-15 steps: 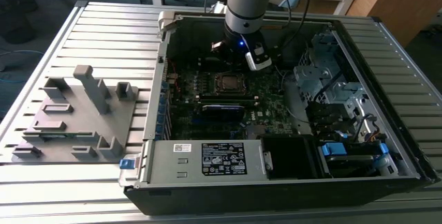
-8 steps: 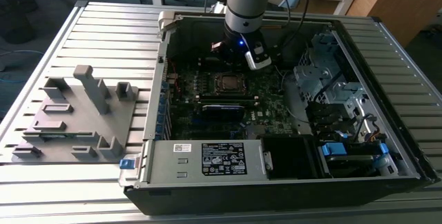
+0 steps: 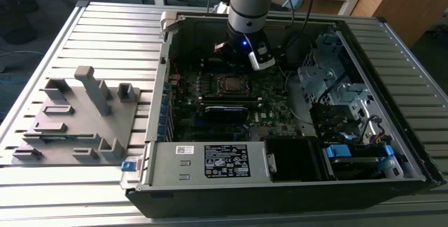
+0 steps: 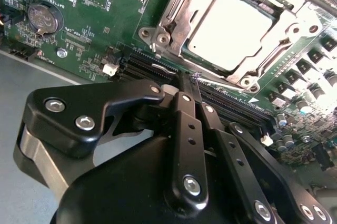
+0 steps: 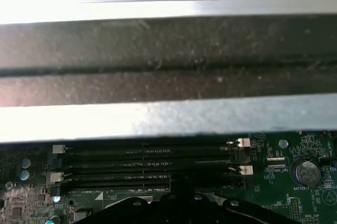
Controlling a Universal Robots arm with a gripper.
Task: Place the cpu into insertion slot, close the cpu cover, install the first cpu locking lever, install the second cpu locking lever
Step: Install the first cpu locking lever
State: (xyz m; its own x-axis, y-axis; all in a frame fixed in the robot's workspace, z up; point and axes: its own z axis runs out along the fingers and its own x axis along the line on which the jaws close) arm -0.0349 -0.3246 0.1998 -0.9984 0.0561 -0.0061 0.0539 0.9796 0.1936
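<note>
Silver cpu: sitting in the insertion slot, cpu cover lying over its edges.
Claw: we are seeing it closed, tip hovering beside the wire locking lever.
Care: we are advising slow, steady lever pressure.

silver cpu seated flat, cpu cover closed around it
</note>
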